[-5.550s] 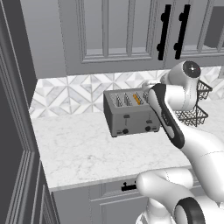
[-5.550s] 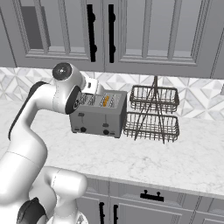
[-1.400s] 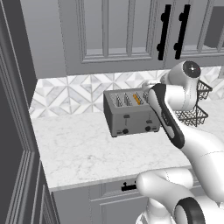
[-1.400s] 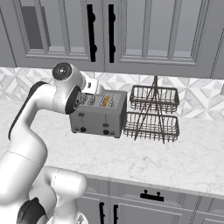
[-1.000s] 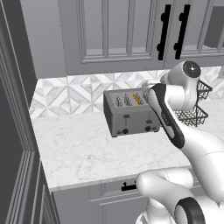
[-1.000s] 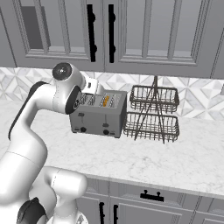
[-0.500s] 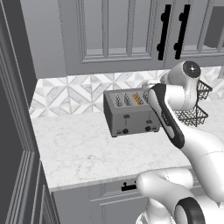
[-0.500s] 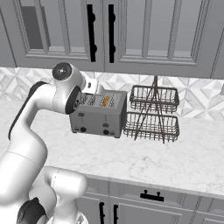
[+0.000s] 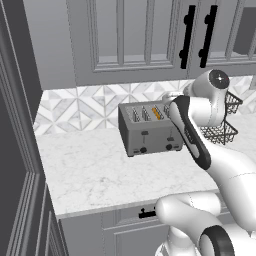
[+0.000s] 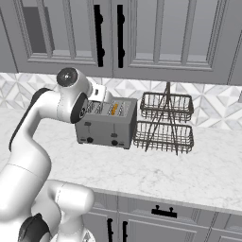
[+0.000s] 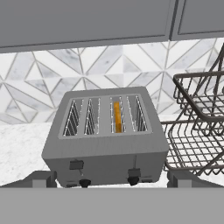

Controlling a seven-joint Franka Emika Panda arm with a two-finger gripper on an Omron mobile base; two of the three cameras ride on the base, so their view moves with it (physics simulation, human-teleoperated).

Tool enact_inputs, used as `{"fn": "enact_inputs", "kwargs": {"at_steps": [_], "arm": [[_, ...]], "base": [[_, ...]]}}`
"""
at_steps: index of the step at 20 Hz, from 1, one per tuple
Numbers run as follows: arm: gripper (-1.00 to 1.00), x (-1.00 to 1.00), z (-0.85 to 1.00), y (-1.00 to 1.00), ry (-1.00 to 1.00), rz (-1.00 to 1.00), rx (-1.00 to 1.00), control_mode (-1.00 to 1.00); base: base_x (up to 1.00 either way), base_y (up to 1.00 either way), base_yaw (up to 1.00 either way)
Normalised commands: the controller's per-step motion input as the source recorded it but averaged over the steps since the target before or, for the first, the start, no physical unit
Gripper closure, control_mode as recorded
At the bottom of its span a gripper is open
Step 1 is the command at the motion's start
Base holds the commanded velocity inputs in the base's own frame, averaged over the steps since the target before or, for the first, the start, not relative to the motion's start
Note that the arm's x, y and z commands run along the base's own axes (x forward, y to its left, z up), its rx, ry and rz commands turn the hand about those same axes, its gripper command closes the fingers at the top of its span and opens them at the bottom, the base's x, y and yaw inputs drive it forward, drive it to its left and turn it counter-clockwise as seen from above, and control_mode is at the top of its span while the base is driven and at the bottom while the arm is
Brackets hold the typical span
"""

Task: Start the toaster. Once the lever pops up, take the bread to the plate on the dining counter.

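1. The toaster (image 9: 150, 131) stands on the white marble tabletop (image 9: 90, 170), close to the tiled backsplash (image 9: 85, 107), front with two black levers and two knobs facing the robot
2. The bread (image 11: 117, 117) sits upright in the third slot from the left in the hand view, seen edge-on as an orange-yellow strip
3. A dark two-tier wire basket rack (image 10: 165, 124) stands just beside the toaster on its right
4. The pincer (image 11: 112, 178) hovers in front of and above the toaster, jaws spread fully wide, holding nothing
5. Grey cabinets (image 10: 142, 33) hang above
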Motion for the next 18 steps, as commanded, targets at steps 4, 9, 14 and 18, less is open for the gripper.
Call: {"fn": "enact_inputs", "kwargs": {"at_steps": [4, 9, 14, 18], "arm": [[-1.0, 0.0, 0.0, 0.0, 0.0, 0.0, 0.0, -1.0], [-1.0, 0.0, 0.0, 0.0, 0.0, 0.0, 0.0, -1.0], [-1.0, 0.0, 0.0, 0.0, 0.0, 0.0, 0.0, -1.0], [-1.0, 0.0, 0.0, 0.0, 0.0, 0.0, 0.0, -1.0]], "base": [[0.0, 0.0, 0.0], [0.0, 0.0, 0.0], [0.0, 0.0, 0.0], [0.0, 0.0, 0.0]]}}
